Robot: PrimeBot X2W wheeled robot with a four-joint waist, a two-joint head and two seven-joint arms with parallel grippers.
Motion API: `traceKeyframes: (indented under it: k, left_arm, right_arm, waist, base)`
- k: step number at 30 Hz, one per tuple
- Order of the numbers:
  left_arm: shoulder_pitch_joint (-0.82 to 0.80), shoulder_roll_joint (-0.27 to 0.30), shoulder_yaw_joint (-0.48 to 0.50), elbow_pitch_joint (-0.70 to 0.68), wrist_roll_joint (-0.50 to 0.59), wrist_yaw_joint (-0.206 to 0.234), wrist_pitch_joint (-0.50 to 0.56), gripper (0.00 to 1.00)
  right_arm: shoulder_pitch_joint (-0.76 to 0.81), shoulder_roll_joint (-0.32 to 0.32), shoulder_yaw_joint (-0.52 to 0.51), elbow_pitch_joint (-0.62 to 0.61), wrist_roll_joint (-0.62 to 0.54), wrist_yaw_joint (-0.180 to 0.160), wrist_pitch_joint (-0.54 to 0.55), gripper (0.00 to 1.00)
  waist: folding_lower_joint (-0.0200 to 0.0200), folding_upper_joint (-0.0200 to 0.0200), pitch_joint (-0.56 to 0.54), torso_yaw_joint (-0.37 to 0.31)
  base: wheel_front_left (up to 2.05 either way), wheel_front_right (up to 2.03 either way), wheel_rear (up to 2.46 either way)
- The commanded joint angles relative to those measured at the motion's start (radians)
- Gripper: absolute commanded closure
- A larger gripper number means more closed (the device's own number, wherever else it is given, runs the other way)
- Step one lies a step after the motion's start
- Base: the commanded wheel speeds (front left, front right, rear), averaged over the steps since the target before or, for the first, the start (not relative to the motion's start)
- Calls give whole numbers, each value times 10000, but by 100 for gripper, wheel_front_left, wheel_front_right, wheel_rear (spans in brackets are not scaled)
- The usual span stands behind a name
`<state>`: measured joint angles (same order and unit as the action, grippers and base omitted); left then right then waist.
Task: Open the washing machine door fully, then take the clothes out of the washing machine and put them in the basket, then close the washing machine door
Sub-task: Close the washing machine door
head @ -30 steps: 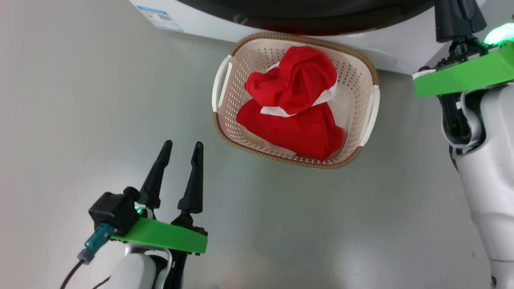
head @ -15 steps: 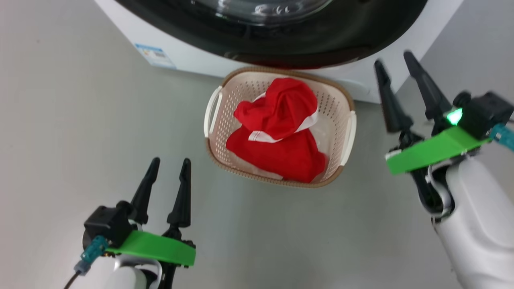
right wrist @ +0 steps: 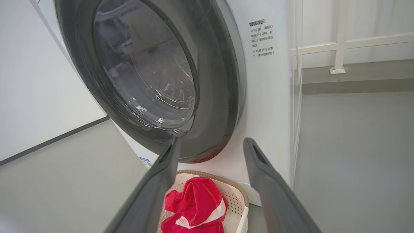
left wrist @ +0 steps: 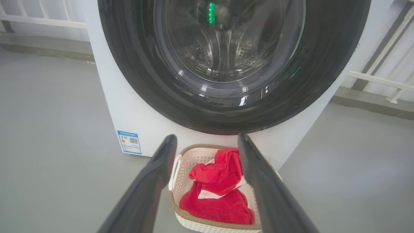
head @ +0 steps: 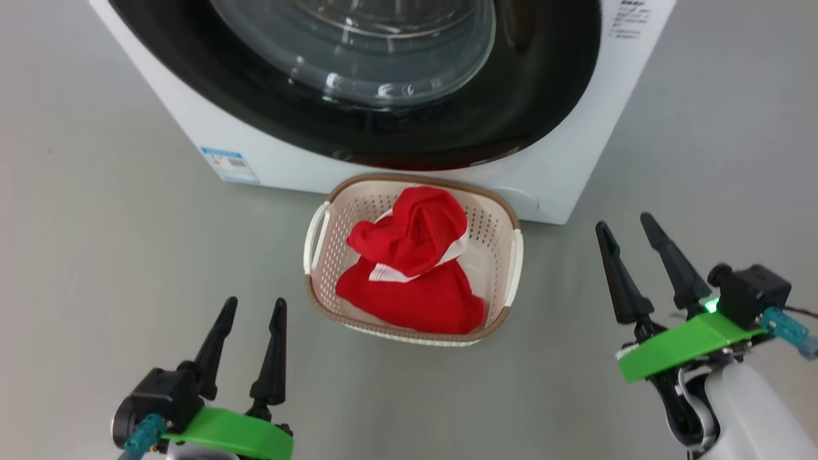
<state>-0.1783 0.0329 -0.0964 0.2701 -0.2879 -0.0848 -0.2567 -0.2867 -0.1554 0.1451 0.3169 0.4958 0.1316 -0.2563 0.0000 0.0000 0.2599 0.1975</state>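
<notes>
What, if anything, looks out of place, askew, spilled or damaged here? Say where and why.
Nothing stands out. The clothes lie bunched inside the basket, none over its rim or on the floor. The basket sits upright before the washing machine, and the washing machine door looks shut and unbroken.

The washer (head: 562,147) is a white box with a small blue label (head: 230,165) at its lower left front corner. Its door (head: 358,64), round with a wide glossy black rim and bulging clear glass, lies flat against the front; the steel drum shows through the glass. The basket (head: 319,281), cream perforated plastic with a brown rim and two side handles, stands upright on the floor (head: 96,255) just before the washer, under the door's lower edge. The clothes (head: 409,281), red with white trim, lie bunched inside the basket.
</notes>
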Motion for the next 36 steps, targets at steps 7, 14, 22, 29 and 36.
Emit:
traceKeyframes:
  k: [7, 14, 22, 29, 36]
  left_arm:
    - [523, 173, 686, -408, 471, -223, -51, 0]
    - [853, 173, 908, -402, 642, -359, -51, 0]
    - [994, 173, 946, -330, 748, -424, -51, 0]
    - [1063, 173, 986, -404, 968, -443, -51, 0]
    - [1124, 173, 1016, -385, 1085, -453, -51, 0]
  right_arm:
    - [1144, 39, -38, -348, -47, -9, -55, 0]
    - [1833, 100, -435, -531, -88, -9, -55, 0]
    - [2424, 143, -900, -634, -138, -9, -55, 0]
    - [2724, 155, -1142, -710, -172, -9, -55, 0]
    - [2946, 203, -1368, -779, -222, -9, -55, 0]
  waist:
    - [0, 0, -1000, -714]
    - [0, 0, -1304, -1093]
    - [0, 0, -1498, -1432]
    - [0, 0, -1558, -1598]
    - [0, 0, -1629, -1744]
  base:
    - [0, 0, 0]
    - [0, 0, 0]
    - [0, 0, 0]
    - [0, 0, 0]
    - [0, 0, 0]
